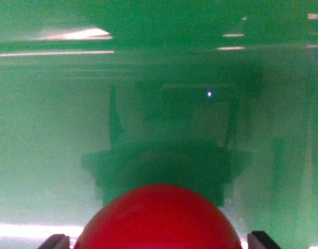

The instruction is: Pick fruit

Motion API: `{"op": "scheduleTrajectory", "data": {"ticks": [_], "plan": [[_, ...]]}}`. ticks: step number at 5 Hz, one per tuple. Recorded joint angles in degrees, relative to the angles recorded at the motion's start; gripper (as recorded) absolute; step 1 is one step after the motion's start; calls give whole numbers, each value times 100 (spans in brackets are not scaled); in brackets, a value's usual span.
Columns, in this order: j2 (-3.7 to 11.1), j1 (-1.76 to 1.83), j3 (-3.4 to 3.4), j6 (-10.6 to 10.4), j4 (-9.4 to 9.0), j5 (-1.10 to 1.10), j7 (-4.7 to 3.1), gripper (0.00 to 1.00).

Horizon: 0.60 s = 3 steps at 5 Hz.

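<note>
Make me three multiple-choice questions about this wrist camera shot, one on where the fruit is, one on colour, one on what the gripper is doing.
1. Where does the red fruit sit in the wrist view?
A. top left corner
B. bottom centre
C. far right edge

2. What colour is the glossy surface behind it?
A. green
B. white
C. black

3. How do the gripper's fingertips stand?
A. both on the view's left of the fruit
B. out of view
C. one on each side of the fruit

Answers: 1 B, the fruit fills the lower middle. 2 A, the background is green and reflective. 3 C, dark tips show at both lower flanks of the fruit.
</note>
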Motion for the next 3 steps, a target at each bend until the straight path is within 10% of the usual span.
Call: {"op": "scheduleTrajectory", "data": {"ticks": [3], "plan": [[-39,1,-1,136,97,-3,1,100]]}}
